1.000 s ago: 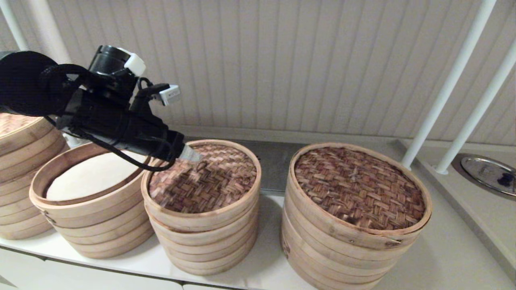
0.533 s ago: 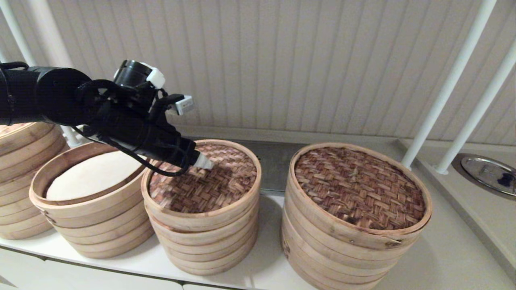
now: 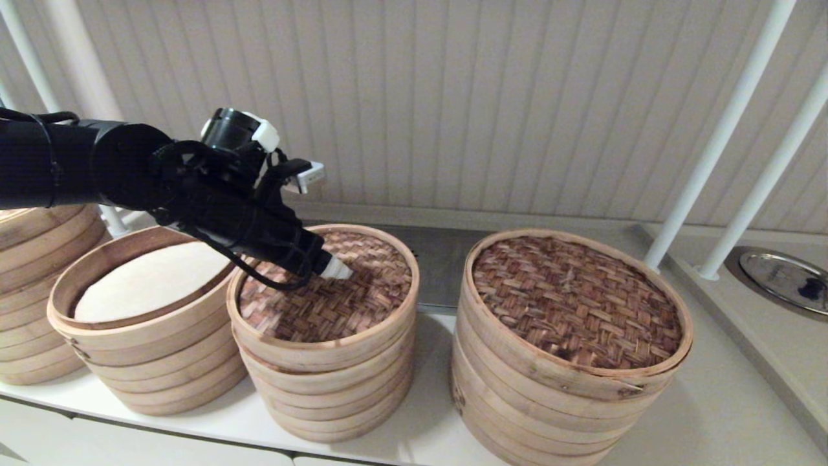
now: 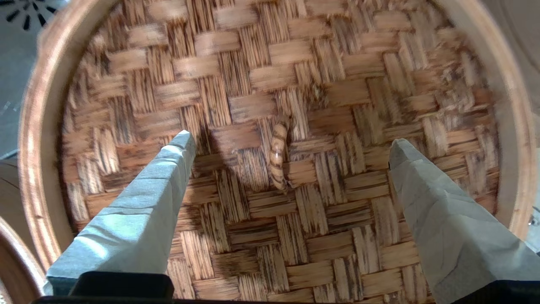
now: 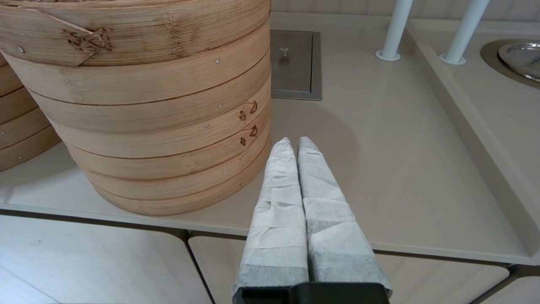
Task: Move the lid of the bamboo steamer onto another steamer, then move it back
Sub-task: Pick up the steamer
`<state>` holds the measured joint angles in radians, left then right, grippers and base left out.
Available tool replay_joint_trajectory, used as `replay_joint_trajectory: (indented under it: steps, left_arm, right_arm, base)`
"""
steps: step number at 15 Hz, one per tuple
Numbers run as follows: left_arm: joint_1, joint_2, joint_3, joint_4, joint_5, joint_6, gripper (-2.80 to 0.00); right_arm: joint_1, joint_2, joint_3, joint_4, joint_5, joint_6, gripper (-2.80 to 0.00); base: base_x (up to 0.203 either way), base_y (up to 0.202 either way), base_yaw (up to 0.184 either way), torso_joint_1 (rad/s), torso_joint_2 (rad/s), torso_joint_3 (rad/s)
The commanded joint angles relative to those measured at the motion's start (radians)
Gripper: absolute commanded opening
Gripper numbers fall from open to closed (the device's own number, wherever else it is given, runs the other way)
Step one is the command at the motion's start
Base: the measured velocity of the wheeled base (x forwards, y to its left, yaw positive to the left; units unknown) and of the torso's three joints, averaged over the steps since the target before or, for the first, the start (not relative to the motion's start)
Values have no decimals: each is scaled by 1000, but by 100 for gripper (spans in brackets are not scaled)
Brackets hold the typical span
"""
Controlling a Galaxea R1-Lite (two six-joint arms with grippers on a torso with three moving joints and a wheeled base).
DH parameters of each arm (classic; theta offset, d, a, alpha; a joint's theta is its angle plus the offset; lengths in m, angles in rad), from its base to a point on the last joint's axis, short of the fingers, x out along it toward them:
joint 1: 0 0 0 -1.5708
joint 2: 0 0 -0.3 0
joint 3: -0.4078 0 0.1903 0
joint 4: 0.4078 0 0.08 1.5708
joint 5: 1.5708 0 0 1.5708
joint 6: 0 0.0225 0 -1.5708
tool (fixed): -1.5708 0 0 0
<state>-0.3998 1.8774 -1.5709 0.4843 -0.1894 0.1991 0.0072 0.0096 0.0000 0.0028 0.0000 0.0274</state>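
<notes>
The smallest steamer (image 3: 326,362) stands mid-counter with a reddish-brown mottled woven top (image 4: 261,236). My left gripper (image 3: 336,268) hovers just over that top, open. In the left wrist view the left gripper (image 4: 291,141) has one finger on each side of the small loop handle (image 4: 278,156), touching nothing. The light tan lid does not show; my left arm hides most of the far-left steamer's (image 3: 39,291) top. My right gripper (image 5: 295,141) is shut and empty, low by the counter's front edge beside the wide steamer (image 5: 147,105).
An uncovered steamer with a white liner (image 3: 145,285) sits left of the smallest one. The wide, tall dark-weave steamer (image 3: 572,304) stands to the right. White poles (image 3: 718,136) and a metal dish (image 3: 783,278) are at the far right. A metal hatch (image 5: 295,63) lies behind.
My left arm has swung right and lower, carrying the open gripper from the small steamer's back-left rim toward the middle of its woven top. Nothing else moved.
</notes>
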Motion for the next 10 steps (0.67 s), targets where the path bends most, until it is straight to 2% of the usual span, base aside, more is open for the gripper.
replay_joint_trajectory:
  steps: [1,10]
  left_arm:
    - [-1,2,6,4,-1,8,0]
    - [-1,2,18,0,-2,11,0]
  right_arm:
    - [0,0,0,-1,0,0,-280]
    - [0,0,0,-1,0,0,-280]
  base:
    - [0,0,0,0,0,0]
    - [0,0,0,0,0,0]
